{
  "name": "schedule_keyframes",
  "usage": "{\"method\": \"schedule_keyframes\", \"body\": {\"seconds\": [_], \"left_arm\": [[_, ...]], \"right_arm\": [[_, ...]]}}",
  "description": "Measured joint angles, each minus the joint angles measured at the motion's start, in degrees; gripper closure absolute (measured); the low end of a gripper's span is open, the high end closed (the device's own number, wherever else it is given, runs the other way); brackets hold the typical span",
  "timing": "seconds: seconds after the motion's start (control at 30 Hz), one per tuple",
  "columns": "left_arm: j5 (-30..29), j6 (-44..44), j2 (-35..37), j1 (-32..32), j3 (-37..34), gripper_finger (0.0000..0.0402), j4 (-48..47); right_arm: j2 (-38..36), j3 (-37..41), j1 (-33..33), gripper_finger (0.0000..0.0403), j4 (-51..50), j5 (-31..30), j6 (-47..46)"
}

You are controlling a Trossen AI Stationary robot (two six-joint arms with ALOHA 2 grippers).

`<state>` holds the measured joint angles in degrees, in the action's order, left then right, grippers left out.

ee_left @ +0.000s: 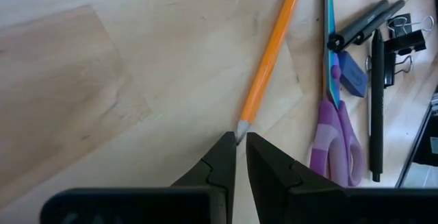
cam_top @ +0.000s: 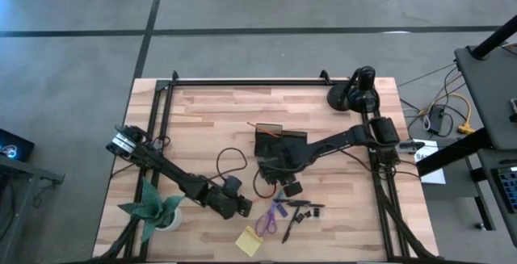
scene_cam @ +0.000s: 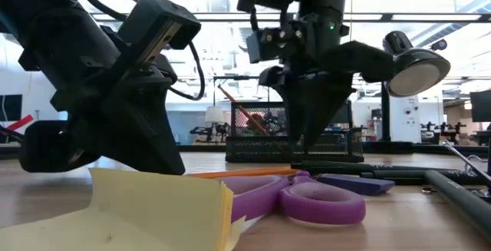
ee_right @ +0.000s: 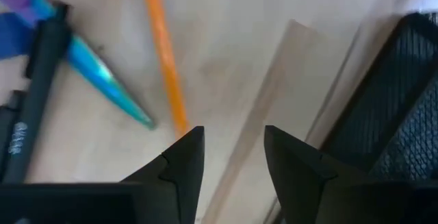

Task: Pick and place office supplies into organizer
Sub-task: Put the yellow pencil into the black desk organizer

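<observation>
The thin orange wooden pencil lies flat on the tabletop, at six o'clock from the black mesh organizer. It is likely light, stiff and prone to rolling, so grip mid-shaft. Left gripper fingers nearly clenched, empty, at its tip; right gripper fingers partly closed, empty.

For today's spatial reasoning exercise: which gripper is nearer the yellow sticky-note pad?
Left. The left gripper sits just above the pad in the high view; the right gripper is farther off, near the organizer.
</observation>
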<state>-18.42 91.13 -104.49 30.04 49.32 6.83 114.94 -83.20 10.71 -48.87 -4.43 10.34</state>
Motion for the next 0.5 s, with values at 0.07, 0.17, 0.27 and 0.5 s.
{"method": "schedule_keyframes", "body": {"seconds": [0.07, 0.17, 0.27, 0.5], "left_arm": [[0.0, 0.0, -0.4, -0.1, 0.1, 0.0378, 0.1], [0.0, 0.1, -0.6, -0.1, 0.1, 0.0378, 0.2], [0.2, 0.1, -0.5, -0.3, 0.1, 0.0378, 0.1], [0.0, -0.5, 1.7, -0.3, -0.2, 0.0378, -0.9]], "right_arm": [[-0.2, 0.0, 0.3, 0.0257, 0.4, 0.0, 0.0], [-0.2, 0.0, 0.3, 0.0258, 0.3, 0.0, -1.3], [-0.2, 0.0, 0.3, 0.0259, 0.3, -0.2, -2.3], [-0.2, 0.0, 0.4, 0.0258, 0.7, -0.2, -2.9]]}}
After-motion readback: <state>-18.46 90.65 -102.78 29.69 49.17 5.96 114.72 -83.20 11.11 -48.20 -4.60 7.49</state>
